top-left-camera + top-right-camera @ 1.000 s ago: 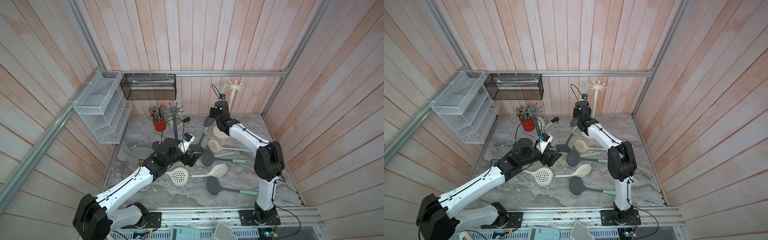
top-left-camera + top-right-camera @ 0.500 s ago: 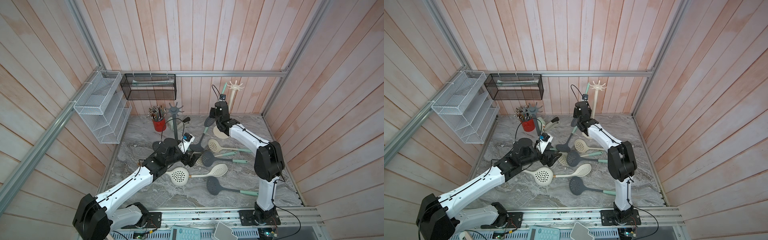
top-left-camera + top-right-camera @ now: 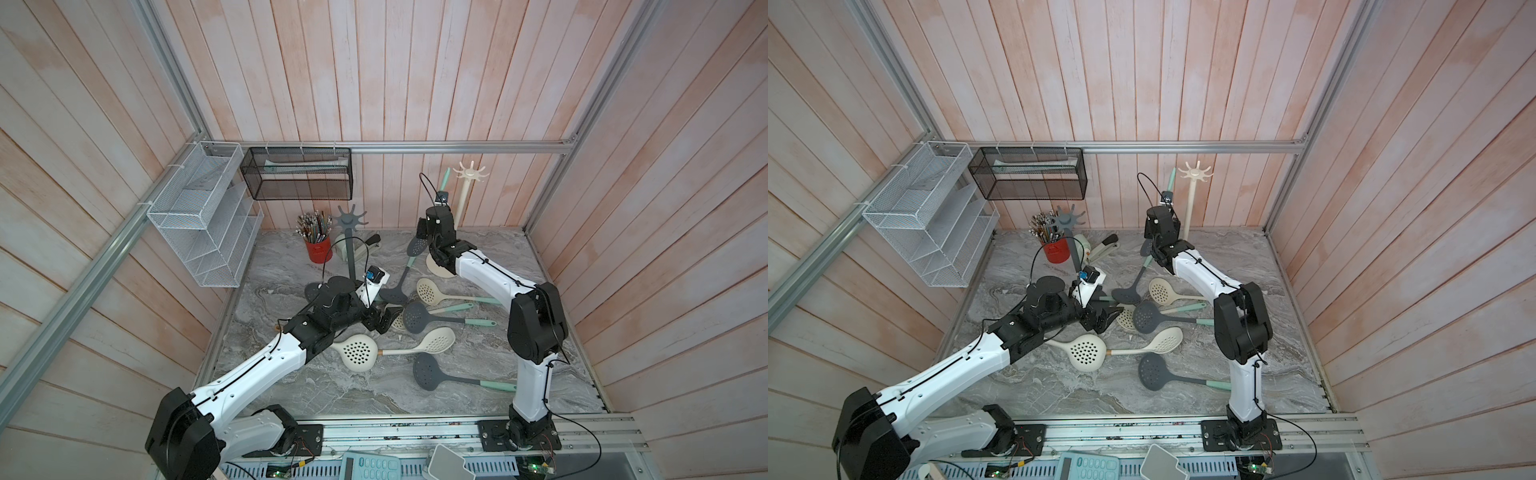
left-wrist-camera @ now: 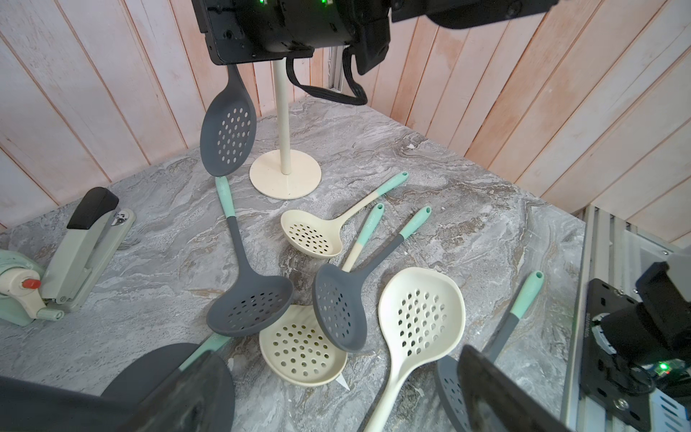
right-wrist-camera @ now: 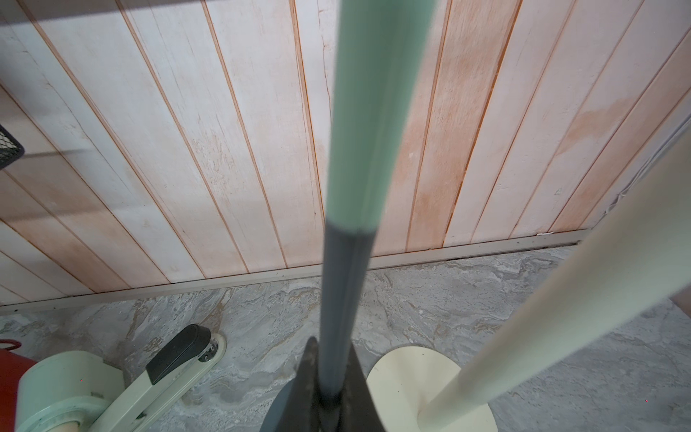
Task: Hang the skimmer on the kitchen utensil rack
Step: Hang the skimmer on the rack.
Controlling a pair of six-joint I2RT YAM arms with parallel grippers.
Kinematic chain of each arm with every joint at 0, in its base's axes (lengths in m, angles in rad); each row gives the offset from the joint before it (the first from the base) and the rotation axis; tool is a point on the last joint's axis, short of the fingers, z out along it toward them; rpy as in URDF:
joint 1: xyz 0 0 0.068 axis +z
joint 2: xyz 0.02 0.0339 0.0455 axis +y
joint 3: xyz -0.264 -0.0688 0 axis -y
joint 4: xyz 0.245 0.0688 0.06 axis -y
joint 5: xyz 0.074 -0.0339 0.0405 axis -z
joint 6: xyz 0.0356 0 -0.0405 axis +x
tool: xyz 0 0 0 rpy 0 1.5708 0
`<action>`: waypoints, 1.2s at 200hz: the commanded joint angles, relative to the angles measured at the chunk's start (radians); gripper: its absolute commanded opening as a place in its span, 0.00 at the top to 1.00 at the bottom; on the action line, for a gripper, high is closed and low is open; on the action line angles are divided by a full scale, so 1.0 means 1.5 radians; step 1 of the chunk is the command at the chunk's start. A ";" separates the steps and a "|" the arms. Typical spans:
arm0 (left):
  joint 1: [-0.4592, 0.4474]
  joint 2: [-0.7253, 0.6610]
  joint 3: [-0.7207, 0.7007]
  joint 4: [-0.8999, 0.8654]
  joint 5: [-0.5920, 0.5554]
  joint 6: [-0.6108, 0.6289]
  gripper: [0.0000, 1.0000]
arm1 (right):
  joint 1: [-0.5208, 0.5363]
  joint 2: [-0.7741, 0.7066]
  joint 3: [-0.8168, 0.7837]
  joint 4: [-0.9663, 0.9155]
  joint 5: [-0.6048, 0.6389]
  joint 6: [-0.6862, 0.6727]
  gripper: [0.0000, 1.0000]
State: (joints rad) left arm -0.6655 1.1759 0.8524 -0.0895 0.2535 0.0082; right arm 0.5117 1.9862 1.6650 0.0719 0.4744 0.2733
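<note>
My right gripper (image 3: 426, 235) is shut on the dark grey neck of a grey skimmer (image 5: 344, 262) with a mint handle. It holds the skimmer upright, off the table, with the perforated head (image 4: 228, 138) hanging down and the handle tip (image 3: 445, 176) up beside the hook crown of the cream utensil rack (image 3: 469, 174). The rack's pole (image 5: 561, 299) stands close beside the handle. My left gripper (image 4: 344, 396) is open, high over the pile of loose skimmers, with nothing between its fingers.
Several grey and cream skimmers (image 3: 430, 293) lie in the middle of the marble table (image 3: 519, 257). A dark grey rack (image 3: 352, 220) stands behind my left arm. A red pencil cup (image 3: 319, 249), a stapler (image 4: 89, 239) and a tape dispenser (image 4: 15, 291) sit at the back left. Wire baskets (image 3: 203, 216) hang on the walls.
</note>
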 commanded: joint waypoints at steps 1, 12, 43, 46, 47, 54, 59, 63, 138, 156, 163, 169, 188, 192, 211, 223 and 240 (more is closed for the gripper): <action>0.005 -0.015 -0.011 0.013 0.007 0.003 0.01 | 0.006 -0.026 0.009 0.019 0.021 -0.014 1.00; 0.005 -0.015 -0.012 0.014 0.007 0.003 0.01 | 0.005 -0.029 0.007 0.020 0.021 -0.013 1.00; 0.005 -0.016 -0.012 0.014 0.009 0.003 0.01 | 0.005 -0.037 0.002 0.025 0.019 -0.016 1.00; 0.005 -0.015 -0.011 0.014 0.009 0.003 0.01 | 0.005 -0.038 0.001 0.026 0.019 -0.017 1.00; 0.005 -0.016 -0.011 0.014 0.010 0.003 0.01 | 0.006 -0.038 0.001 0.026 0.019 -0.017 1.00; 0.005 -0.016 -0.012 0.015 0.010 0.003 0.01 | 0.005 -0.040 0.000 0.027 0.018 -0.017 1.00; 0.004 -0.015 -0.012 0.015 0.011 0.003 0.01 | 0.005 -0.041 -0.001 0.027 0.018 -0.017 1.00; 0.005 -0.016 -0.012 0.015 0.011 0.003 0.01 | 0.006 -0.041 -0.002 0.027 0.017 -0.017 1.00; 0.005 -0.015 -0.012 0.015 0.015 0.002 0.01 | -0.004 -0.056 -0.017 0.035 -0.007 -0.003 1.00; 0.004 -0.015 -0.012 0.015 0.016 0.002 0.01 | -0.008 -0.059 -0.025 0.036 -0.020 0.004 1.00; 0.005 -0.015 -0.012 0.015 0.016 0.002 0.01 | -0.009 -0.059 -0.027 0.036 -0.023 0.005 1.00; 0.004 -0.015 -0.012 0.015 0.017 0.002 0.01 | -0.009 -0.060 -0.030 0.038 -0.029 0.006 1.00; 0.004 -0.014 -0.012 0.016 0.017 0.002 0.01 | -0.014 -0.062 -0.040 0.040 -0.045 0.013 1.00; 0.004 -0.015 -0.012 0.016 0.017 0.002 0.01 | -0.015 -0.064 -0.043 0.040 -0.050 0.014 1.00; 0.005 -0.015 -0.012 0.015 0.017 0.002 0.01 | -0.019 -0.068 -0.053 0.048 -0.064 0.021 1.00; 0.004 -0.015 -0.012 0.015 0.017 0.002 0.01 | -0.022 -0.069 -0.055 0.051 -0.075 0.023 1.00; 0.004 -0.014 -0.012 0.016 0.019 0.002 0.01 | -0.025 -0.069 -0.055 0.052 -0.090 0.025 1.00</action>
State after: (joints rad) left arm -0.6655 1.1702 0.8513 -0.0887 0.2577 0.0078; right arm 0.4843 1.9339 1.5913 0.1074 0.3855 0.2909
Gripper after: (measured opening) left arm 0.988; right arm 0.088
